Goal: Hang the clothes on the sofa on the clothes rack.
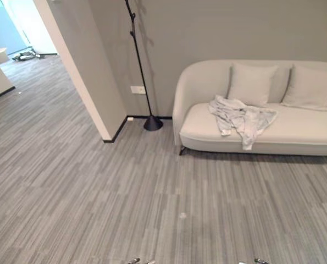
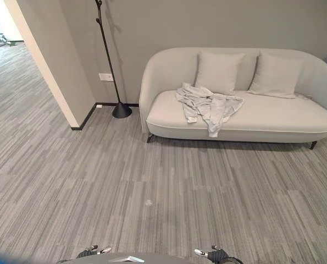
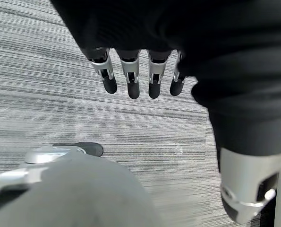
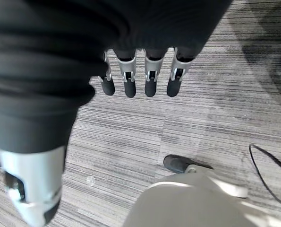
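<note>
- Left eye view: a crumpled pale garment (image 1: 241,119) is seen heaped on the seat of the cream sofa (image 1: 311,132), one end trailing over the front edge — loosely dropped, by the look of it, not folded. The black clothes rack (image 1: 142,71) is stood on its round base by the wall, just beside the sofa's end, so the carry should be short.
- Right eye view: two cushions (image 2: 245,73) are propped against the sofa back, behind the garment.
- Left wrist view: the left hand (image 3: 131,75) is hung over bare carpet, fingers straight and relaxed, nothing held.
- Right wrist view: the right hand (image 4: 139,75) is likewise kept slack and empty — the garment is judged well out of reach.
</note>
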`<state>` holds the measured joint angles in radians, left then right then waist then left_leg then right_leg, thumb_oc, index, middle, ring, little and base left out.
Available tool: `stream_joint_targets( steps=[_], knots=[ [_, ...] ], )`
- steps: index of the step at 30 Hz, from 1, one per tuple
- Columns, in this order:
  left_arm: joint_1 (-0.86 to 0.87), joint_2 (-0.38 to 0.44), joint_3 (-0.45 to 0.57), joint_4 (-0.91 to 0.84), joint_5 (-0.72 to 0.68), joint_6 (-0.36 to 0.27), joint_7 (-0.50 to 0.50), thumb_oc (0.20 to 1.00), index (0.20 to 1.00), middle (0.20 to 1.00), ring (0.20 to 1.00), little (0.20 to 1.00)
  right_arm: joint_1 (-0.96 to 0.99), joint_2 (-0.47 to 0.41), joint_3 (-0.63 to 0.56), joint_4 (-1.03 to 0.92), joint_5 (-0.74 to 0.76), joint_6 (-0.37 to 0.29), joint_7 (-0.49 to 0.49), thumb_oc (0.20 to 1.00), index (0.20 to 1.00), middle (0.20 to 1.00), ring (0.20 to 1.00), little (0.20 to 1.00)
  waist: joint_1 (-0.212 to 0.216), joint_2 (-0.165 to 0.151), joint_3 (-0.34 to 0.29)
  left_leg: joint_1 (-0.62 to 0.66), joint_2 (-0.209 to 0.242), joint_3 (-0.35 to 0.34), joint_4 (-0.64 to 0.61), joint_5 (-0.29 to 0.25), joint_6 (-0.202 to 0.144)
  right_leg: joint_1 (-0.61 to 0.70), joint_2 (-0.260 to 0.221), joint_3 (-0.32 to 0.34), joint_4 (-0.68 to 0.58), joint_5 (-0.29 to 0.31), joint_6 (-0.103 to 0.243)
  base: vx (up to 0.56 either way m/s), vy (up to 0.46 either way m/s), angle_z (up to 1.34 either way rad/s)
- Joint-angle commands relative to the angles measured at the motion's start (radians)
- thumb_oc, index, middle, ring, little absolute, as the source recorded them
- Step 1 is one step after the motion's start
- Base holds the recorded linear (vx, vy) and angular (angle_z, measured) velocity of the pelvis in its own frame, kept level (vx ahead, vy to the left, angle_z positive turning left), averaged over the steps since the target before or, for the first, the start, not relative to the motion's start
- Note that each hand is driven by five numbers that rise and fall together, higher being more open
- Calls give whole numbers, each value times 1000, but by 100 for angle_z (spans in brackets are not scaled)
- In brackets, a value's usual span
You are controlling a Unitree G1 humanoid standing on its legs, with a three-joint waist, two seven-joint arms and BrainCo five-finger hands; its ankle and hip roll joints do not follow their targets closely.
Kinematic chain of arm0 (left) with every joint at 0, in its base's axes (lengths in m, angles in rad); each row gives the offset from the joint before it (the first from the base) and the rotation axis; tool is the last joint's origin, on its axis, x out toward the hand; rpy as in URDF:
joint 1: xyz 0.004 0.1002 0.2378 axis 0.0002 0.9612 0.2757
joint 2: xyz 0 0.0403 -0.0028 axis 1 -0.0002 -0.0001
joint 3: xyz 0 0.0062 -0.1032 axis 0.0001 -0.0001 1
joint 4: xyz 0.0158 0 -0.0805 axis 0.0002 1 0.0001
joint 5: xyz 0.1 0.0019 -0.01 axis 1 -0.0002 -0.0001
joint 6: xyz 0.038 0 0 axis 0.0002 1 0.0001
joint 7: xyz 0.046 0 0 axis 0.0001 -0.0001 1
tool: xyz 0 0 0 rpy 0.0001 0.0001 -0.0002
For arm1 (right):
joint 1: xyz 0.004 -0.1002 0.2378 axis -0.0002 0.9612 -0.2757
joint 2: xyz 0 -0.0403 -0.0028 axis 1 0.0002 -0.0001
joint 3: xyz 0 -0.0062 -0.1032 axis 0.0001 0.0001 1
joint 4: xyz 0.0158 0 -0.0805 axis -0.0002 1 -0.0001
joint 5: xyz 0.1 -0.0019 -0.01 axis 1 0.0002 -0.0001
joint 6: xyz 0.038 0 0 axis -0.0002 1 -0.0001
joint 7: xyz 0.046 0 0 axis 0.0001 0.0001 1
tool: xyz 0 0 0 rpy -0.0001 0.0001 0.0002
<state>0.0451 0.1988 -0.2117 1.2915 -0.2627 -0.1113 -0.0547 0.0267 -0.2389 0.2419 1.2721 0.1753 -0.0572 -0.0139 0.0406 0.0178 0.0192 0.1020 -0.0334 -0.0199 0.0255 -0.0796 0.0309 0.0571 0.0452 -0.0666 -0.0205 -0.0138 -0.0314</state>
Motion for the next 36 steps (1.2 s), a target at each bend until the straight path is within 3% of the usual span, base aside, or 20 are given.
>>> stream_joint_targets(
  steps=[1, 16, 36],
  knots=[
    [-48, 14, 15, 42, 40, -30, -7, 1000, 1000, 1000, 1000, 1000, -29, -12, 13, 18, 18, -21, -5, 1000, 1000, 1000, 1000, 1000, 5, -50, -13, 43, 55, -120, -113, 53, -86, 61, -107, 46, -67, 50, 137, 0, 0, 0],
    [-55, 21, -25, 45, 125, -33, 11, 1000, 1000, 1000, 1000, 1000, -26, -16, 10, 25, 13, -23, -5, 1000, 1000, 1000, 1000, 1000, -14, -37, -6, 42, 48, -97, -113, 45, -74, 47, -113, 74, -67, 61, 142, -4, 13, -3],
    [-57, 17, -14, 46, 100, -33, 7, 1000, 1000, 1000, 1000, 1000, -33, -18, 17, 24, 6, -16, 2, 1000, 1000, 1000, 1000, 1000, -5, -40, -6, 42, 36, -91, -113, 37, -60, 44, -130, 79, -67, 66, 152, -2, 17, -6]
  ],
)
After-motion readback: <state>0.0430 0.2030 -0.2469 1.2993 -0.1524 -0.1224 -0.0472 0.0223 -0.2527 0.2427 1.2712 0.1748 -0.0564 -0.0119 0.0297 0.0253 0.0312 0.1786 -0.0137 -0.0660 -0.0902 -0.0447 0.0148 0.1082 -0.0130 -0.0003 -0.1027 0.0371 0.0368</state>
